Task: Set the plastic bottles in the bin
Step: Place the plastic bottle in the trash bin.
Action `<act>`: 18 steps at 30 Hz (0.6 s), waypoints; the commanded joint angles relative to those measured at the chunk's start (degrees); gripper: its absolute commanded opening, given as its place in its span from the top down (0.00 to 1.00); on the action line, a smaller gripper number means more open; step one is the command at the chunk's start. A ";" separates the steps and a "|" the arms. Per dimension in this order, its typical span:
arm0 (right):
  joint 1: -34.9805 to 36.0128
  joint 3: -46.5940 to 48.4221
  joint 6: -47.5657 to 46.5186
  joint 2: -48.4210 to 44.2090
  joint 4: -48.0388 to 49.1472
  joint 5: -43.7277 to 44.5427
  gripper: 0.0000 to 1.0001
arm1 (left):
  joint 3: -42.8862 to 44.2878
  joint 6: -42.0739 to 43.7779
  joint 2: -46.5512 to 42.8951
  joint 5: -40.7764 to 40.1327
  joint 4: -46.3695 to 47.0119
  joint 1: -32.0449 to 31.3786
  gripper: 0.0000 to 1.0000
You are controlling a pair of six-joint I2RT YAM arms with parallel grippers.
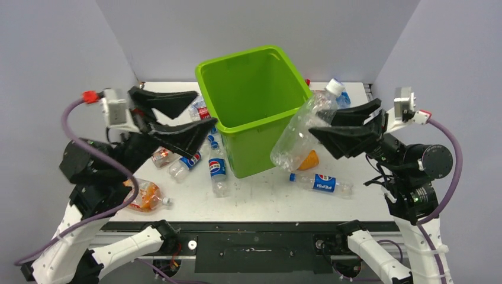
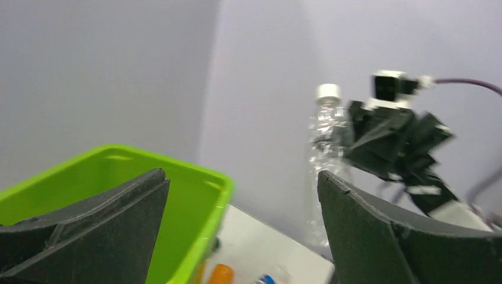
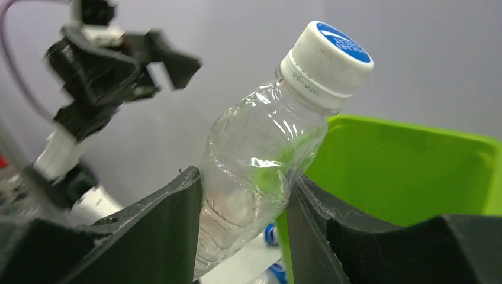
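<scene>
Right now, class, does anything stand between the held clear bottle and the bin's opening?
Nothing visible. The clear bottle in the right end effector hangs beside the bin's right rim; the left end effector is across the bin.

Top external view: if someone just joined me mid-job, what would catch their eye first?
The lime-green bin dominates the middle of the table. Just right of it, the right claw grips a crumpled clear bottle in the air beside the bin's rim, cap end uppermost. On the bin's other side the left claw hangs wide open and empty, with loose bottles below, among them a Pepsi bottle and an orange bottle.
</scene>
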 commanded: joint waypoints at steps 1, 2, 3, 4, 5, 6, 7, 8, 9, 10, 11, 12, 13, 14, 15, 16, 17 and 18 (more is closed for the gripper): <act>1.09 -7.20 5.03 -4.24 7.75 -16.81 0.95 | 3.73 -9.83 7.86 28.25 0.32 0.00 0.04; 1.13 -9.91 7.04 -5.55 10.93 -17.42 0.95 | 3.79 -12.79 9.34 29.37 3.14 -0.01 0.04; 1.18 -12.60 9.92 -6.79 15.04 -18.73 0.95 | 3.57 -14.87 9.96 30.04 4.69 0.02 0.04; 1.13 -14.98 12.42 -7.70 18.45 -19.85 0.95 | 3.48 -16.98 11.06 31.04 8.72 0.02 0.04; 1.23 -16.09 13.42 -8.38 19.54 -20.72 0.95 | 3.78 -18.94 12.32 32.40 11.14 0.00 0.04; 1.32 -16.47 13.02 -8.71 18.72 -21.45 0.95 | 4.62 -20.62 14.62 34.44 12.90 -0.01 0.04; 1.49 -16.30 11.76 -8.92 16.72 -21.71 0.95 | 6.11 -22.22 16.83 37.41 13.94 -0.20 0.04; 1.78 -15.78 9.92 -8.99 14.17 -21.44 0.95 | 8.33 -23.40 19.01 39.40 13.92 -0.57 0.04; 1.93 -14.88 8.02 -8.87 10.90 -20.97 0.95 | 10.79 -23.83 21.46 40.53 12.67 -1.08 0.04; 2.02 -13.96 6.17 -8.63 8.04 -20.54 0.95 | 13.44 -23.40 23.60 40.62 10.12 -2.01 0.04; 2.16 -13.41 5.08 -8.29 6.31 -20.25 0.95 | 16.69 -21.93 25.86 40.14 6.48 -3.18 0.04; 2.22 -13.10 4.42 -8.23 5.44 -19.83 0.95 | 19.39 -19.46 27.90 39.26 2.16 -4.75 0.04; 2.35 -12.78 3.54 -8.20 4.29 -19.49 0.95 | 22.44 -16.84 29.79 37.81 -1.40 -6.66 0.04; 2.34 -12.28 2.33 -7.98 2.92 -19.25 0.95 | 25.19 -13.92 31.56 35.85 -5.07 -8.66 0.04; 2.42 -11.85 1.65 -7.83 2.07 -18.99 0.95 | 27.63 -11.27 33.12 34.05 -8.04 -10.72 0.04; 2.56 -11.44 0.85 -7.74 1.22 -18.67 0.95 | 29.68 -9.26 34.49 32.30 -10.14 -12.37 0.04; 2.72 -11.23 0.19 -7.67 0.59 -18.32 0.95 | 32.25 -7.58 35.78 30.86 -12.62 -13.49 0.04; 2.75 -10.94 -0.42 -7.78 -0.35 -17.92 0.95 | 33.73 -7.04 36.90 29.96 -14.05 -14.13 0.04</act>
